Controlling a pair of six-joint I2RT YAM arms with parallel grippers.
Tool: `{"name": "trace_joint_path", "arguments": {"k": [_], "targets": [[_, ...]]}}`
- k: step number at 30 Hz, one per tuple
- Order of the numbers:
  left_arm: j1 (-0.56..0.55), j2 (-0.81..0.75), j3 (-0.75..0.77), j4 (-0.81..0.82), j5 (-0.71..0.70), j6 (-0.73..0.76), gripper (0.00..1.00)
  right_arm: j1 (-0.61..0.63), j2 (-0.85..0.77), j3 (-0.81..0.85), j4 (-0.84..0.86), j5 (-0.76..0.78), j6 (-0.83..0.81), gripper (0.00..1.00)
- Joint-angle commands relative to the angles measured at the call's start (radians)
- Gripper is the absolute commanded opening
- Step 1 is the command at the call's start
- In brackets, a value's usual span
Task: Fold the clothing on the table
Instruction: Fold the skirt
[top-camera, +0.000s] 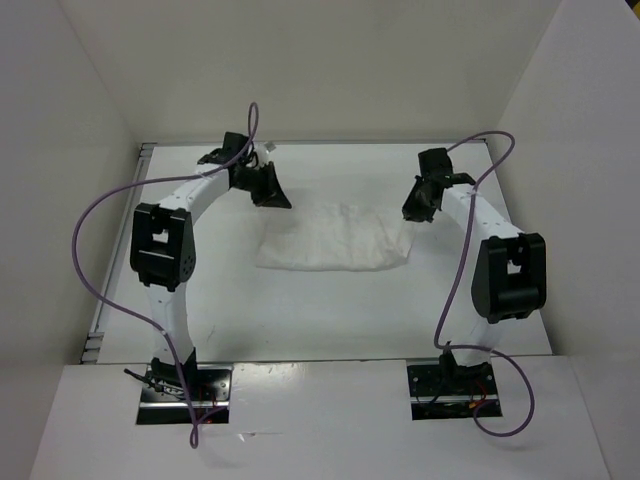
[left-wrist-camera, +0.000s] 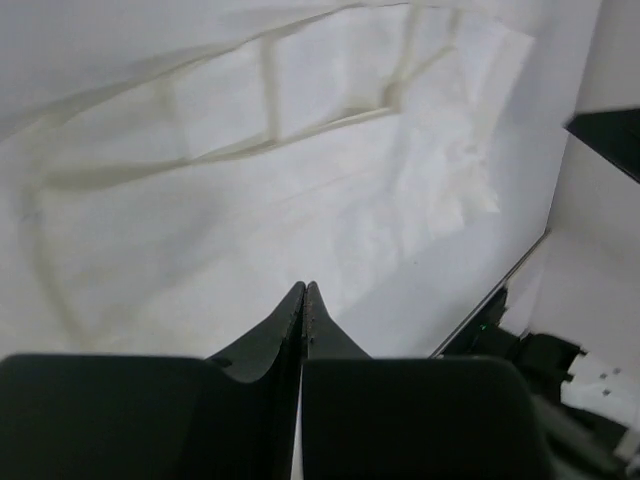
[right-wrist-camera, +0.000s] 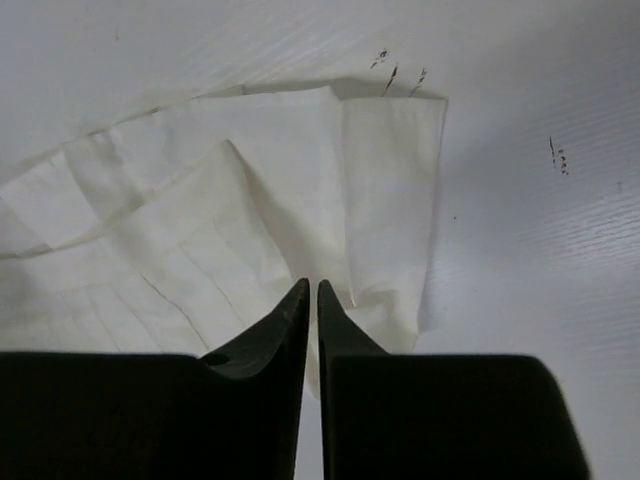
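The clothing (top-camera: 335, 238) is a white, wrinkled piece lying roughly rectangular in the middle of the table (top-camera: 330, 310). My right gripper (top-camera: 418, 205) sits at its right back edge. In the right wrist view its jaws (right-wrist-camera: 310, 288) stand almost together, only a thin slit apart, with a bunched fold of the clothing (right-wrist-camera: 250, 220) lying beyond the tips. My left gripper (top-camera: 268, 190) hovers at the clothing's back left corner. Seen from the left wrist, the left gripper (left-wrist-camera: 304, 290) is shut with nothing in it, over the seamed clothing (left-wrist-camera: 300, 170).
Upright white walls (top-camera: 90, 150) enclose the table on three sides. A metal rim (top-camera: 118, 270) runs along the table's left edge. Purple cables (top-camera: 90, 220) loop from both arms. A small white part sits on the left gripper.
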Motion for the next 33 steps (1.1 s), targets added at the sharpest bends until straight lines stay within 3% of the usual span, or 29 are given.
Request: {"name": "trace_joint_path", "arguments": {"k": [1, 4, 9, 18, 33], "targets": [[-0.085, -0.031, 0.158, -0.117, 0.031, 0.158, 0.01, -0.027, 0.030, -0.027, 0.054, -0.120, 0.004, 0.09], [-0.152, 0.064, 0.248, -0.195, 0.040, 0.238, 0.00, -0.038, 0.076, -0.037, 0.063, -0.183, 0.013, 0.02], [-0.226, 0.196, 0.343, -0.206, 0.094, 0.252, 0.00, -0.047, 0.108, -0.062, 0.086, -0.268, 0.013, 0.01], [-0.279, 0.386, 0.364, -0.151, 0.063, 0.184, 0.00, -0.056, 0.154, -0.111, 0.095, -0.390, 0.013, 0.01], [-0.279, 0.417, 0.279, -0.078, 0.010, 0.112, 0.00, -0.056, 0.062, -0.215, -0.171, -0.451, -0.102, 0.01]]}}
